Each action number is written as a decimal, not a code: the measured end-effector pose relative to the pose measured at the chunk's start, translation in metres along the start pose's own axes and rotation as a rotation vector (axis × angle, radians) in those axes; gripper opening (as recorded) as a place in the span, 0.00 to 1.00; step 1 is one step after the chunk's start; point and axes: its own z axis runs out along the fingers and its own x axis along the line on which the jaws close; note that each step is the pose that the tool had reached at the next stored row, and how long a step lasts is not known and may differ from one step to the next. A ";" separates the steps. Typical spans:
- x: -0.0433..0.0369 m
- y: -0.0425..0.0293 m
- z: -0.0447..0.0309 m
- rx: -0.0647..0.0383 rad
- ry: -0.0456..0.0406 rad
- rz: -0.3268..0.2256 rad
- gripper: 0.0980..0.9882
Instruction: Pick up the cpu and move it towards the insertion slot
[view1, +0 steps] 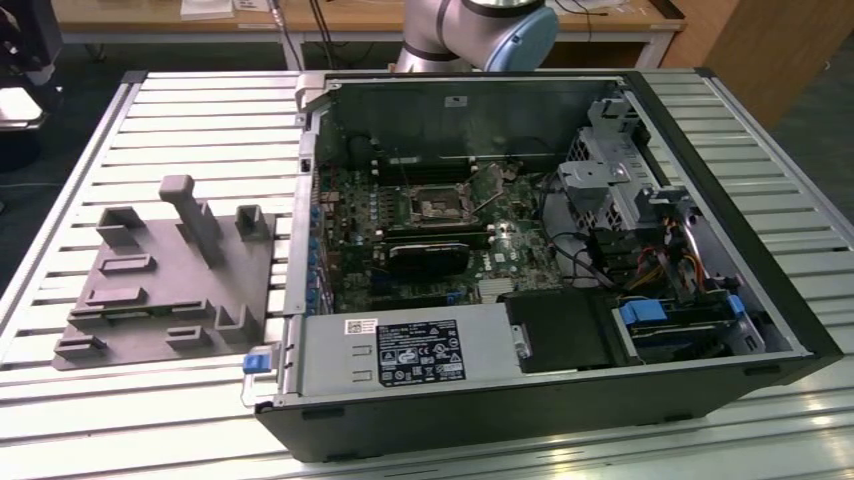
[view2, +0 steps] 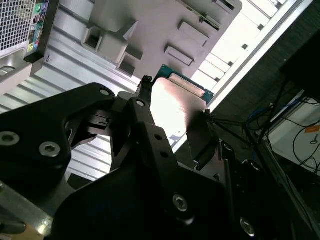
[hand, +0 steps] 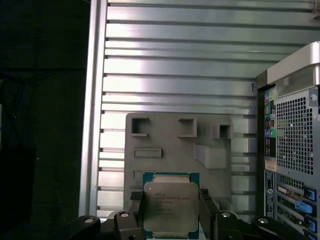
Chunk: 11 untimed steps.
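Clearly the black gripper (hand: 171, 214) pinches the flat silvery square cpu (hand: 170, 202) between its 2 fingers (hand: 136, 205). That thin edge hold could slip under a jolt.

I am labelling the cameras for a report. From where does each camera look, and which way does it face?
Exterior view: off the arm, high, looking down on the computer case, insertion slot and grey fixture; part of the arm shows.
First wrist view: at the wrist, looking down past the gripper, shut on the cpu, at the fixture.
Second wrist view: at the wrist, looking along the gripper's black links.
Shared: both wrist views show cpu and fixture.
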 end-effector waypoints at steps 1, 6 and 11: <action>0.0000 0.0001 -0.0018 0.000 -0.0002 0.000 0.49; 0.0000 0.0007 -0.0091 0.000 -0.0003 0.000 0.49; -0.0028 0.0008 -0.0111 0.000 -0.0002 0.000 0.49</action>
